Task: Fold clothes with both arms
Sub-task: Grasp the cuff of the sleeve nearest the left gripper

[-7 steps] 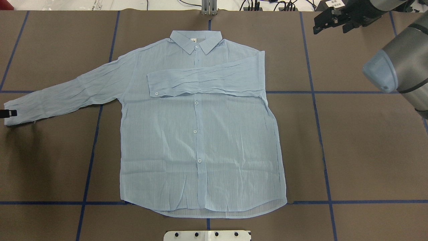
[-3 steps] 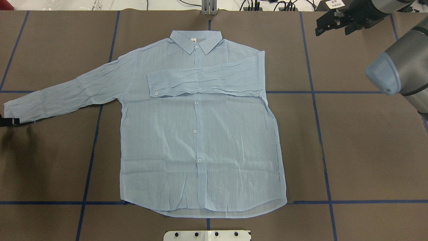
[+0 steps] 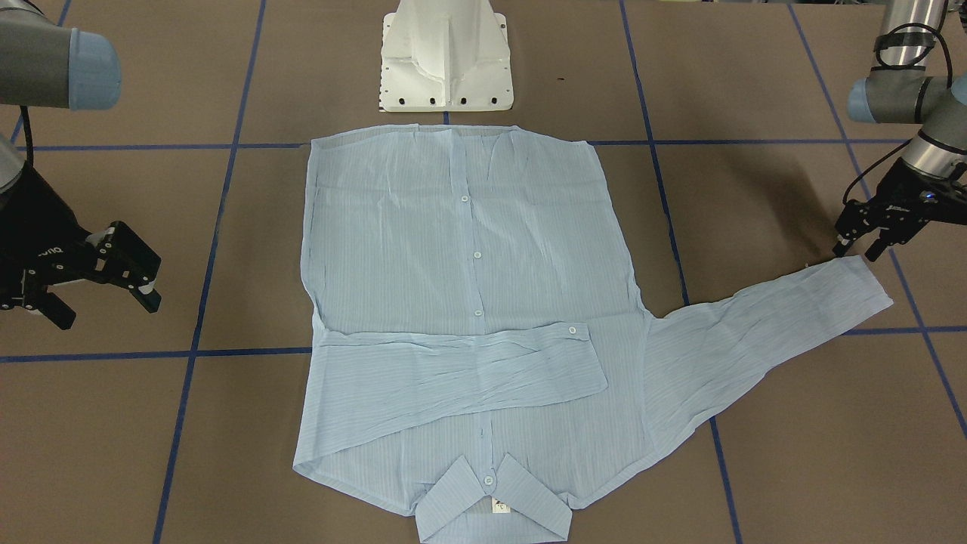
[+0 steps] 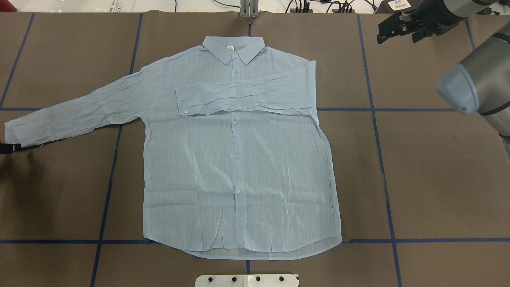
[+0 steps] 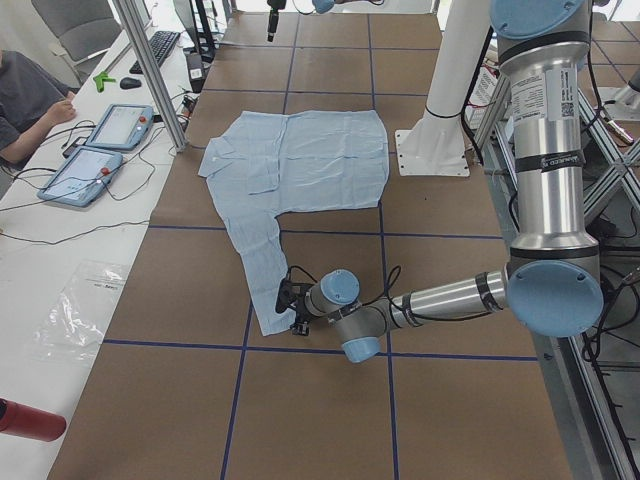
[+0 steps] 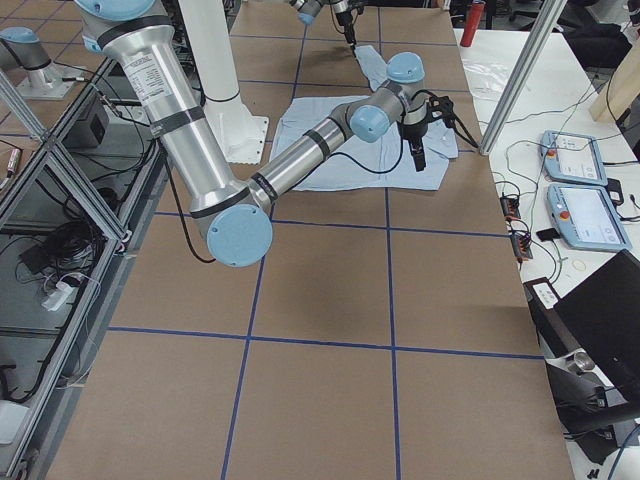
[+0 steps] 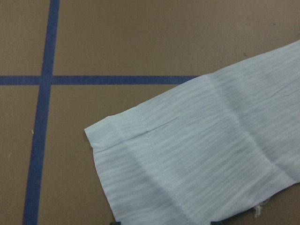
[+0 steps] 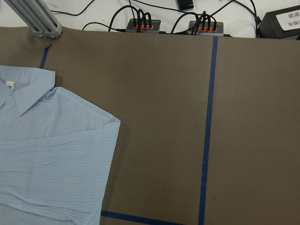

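The pale-blue shirt [image 4: 239, 159] lies flat, buttons up, its collar [image 4: 234, 48] at the table's far side. One sleeve [image 4: 243, 97] is folded across the chest. The other sleeve [image 3: 755, 332] stretches out flat toward my left side. My left gripper [image 3: 859, 249] is open and low, right beside that sleeve's cuff [image 7: 154, 164], holding nothing; only its tip [image 4: 8, 148] shows in the overhead view. My right gripper [image 4: 398, 35] hangs open and empty above the table's far right corner, well away from the shirt [image 8: 47, 154].
The white pedestal base [image 3: 446, 60] stands at the near edge by the hem. Blue tape lines [image 4: 382, 159] cross the brown table. Cable boxes [image 8: 145, 23] and a metal post [image 4: 249, 10] line the far edge. A person [image 5: 25, 100] sits at a side table with tablets [image 5: 95, 150].
My left gripper shifted slightly toward the table's near side, and the cuff still lies free. My right gripper barely moved.
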`<state>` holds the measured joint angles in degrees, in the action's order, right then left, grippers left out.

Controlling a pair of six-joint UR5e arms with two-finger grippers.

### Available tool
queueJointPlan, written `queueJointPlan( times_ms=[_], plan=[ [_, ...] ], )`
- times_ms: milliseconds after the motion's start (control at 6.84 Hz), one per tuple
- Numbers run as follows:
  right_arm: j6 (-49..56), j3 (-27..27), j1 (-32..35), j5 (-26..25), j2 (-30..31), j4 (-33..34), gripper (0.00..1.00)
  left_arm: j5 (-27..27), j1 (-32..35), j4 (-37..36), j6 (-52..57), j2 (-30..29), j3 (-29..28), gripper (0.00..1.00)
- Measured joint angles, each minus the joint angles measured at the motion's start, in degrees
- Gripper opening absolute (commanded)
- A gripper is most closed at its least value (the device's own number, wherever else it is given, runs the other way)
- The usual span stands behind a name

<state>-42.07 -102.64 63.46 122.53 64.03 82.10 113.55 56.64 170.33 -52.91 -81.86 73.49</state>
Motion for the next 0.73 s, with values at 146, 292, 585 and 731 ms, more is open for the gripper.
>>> queueJointPlan(
  times_ms=[146, 292, 585, 731],
  plan=[
    [0.08, 0.00, 0.00, -0.01, 0.05, -0.01, 1.00, -0.07, -0.03, 0.00, 0.01, 0.03, 0.02, 0.38],
    [0.19, 0.04, 0.00, -0.01, 0.16, -0.01, 1.00, -0.25, -0.03, 0.00, 0.01, 0.03, 0.03, 0.30],
    [0.43, 0.07, 0.00, -0.01, 0.45, -0.01, 1.00, -0.74, 0.00, 0.00, 0.02, -0.02, 0.02, 0.27],
    [0.48, 0.07, 0.00, -0.01, 0.52, -0.01, 1.00, -1.00, 0.02, 0.00, 0.06, -0.03, 0.00, 0.12]
  ],
)
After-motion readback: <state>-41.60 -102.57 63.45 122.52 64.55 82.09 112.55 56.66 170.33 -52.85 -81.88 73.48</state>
